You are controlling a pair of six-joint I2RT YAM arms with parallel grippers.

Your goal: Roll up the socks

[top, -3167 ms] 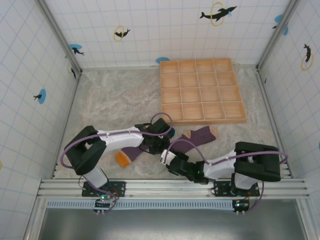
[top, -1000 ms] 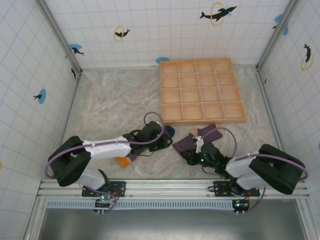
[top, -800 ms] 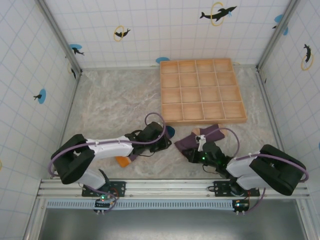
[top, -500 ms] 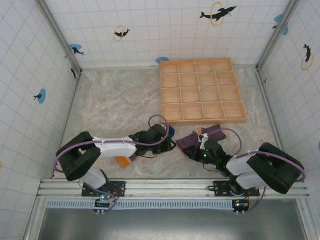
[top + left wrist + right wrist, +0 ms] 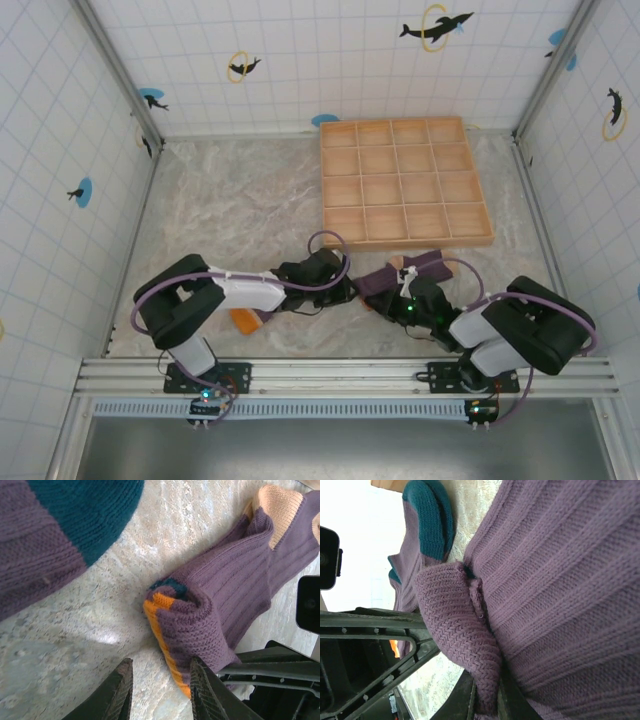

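on table point(image 5: 230, 200), two socks: right tool point(image 5: 487, 702) pinches rolled sock point(image 5: 560, 605); left tool point(image 5: 160, 682) gapes empty by teal-toed sock point(image 5: 45, 545).

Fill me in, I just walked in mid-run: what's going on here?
Both arms are working a purple sock at the near edge of the table. The right gripper is shut on a fold of it, while the left gripper, open, sits by its partly rolled orange-edged end. A teal-toed sock lies beside it.

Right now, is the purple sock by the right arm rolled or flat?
Partly rolled: the purple sock has its orange-edged end curled into a roll, while its tan-tipped end lies unrolled.
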